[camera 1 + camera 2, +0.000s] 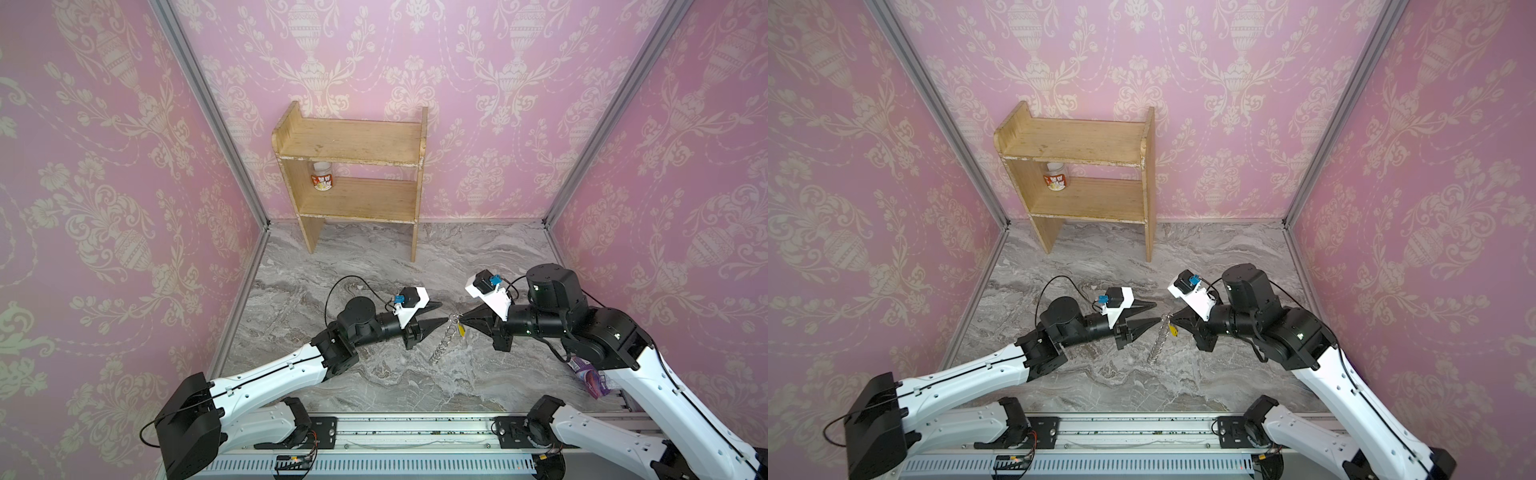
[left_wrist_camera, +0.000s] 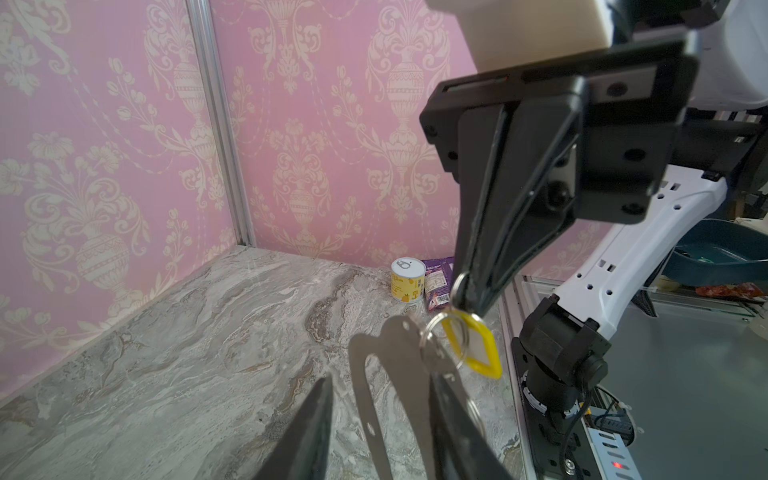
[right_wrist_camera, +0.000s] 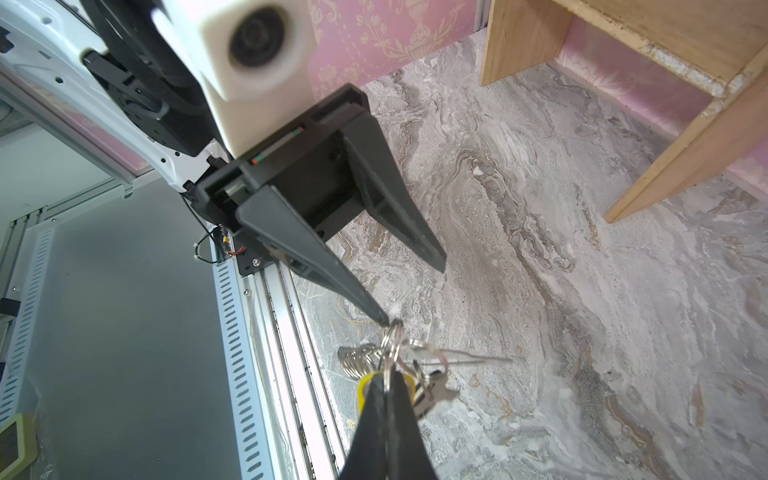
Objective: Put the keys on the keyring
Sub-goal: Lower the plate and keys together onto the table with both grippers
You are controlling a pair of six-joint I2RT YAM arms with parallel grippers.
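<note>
Yellow key (image 2: 471, 345) was hung on the keyring (image 2: 399, 353), which was pinched by the closed right gripper (image 2: 469, 291); the left gripper (image 1: 444, 312) was held parted beside it.

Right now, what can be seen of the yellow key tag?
The yellow key tag is an oblong frame of what looks like plastic around a pale label window. It hangs tilted from a metal split ring pinched in the shut right gripper, just below the fingertips and beside the grey keyring plate. Whether it touches the plate cannot be told.
</note>
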